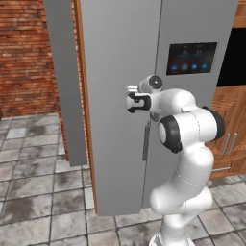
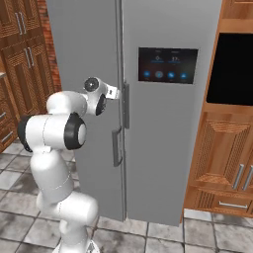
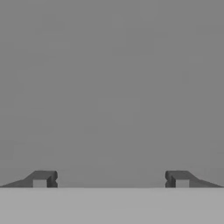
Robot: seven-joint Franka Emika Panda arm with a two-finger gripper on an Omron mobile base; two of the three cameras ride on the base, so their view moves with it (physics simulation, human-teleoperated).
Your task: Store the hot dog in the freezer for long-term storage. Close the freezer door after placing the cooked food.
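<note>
Right up against the tall plain flat grey freezer door (image 1: pixel 115 96), the white arm's pincer (image 3: pixel 111 179) sits spread wide and empty, so I'd keep a flat, steady push beside the long vertical bar handle (image 2: pixel 117 146) until it seals. Can't spot the hot dog, presumably it's inside. Black display panel (image 2: pixel 167 65) icons are too small to read.

freezer door (image 1: pixel 120 96) blocking gripper (image 3: pixel 111 179), seemingly touching

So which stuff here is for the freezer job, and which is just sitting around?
For the job: freezer door, open tool.
Just around: display door, wood cabinets, brick wall.
</note>
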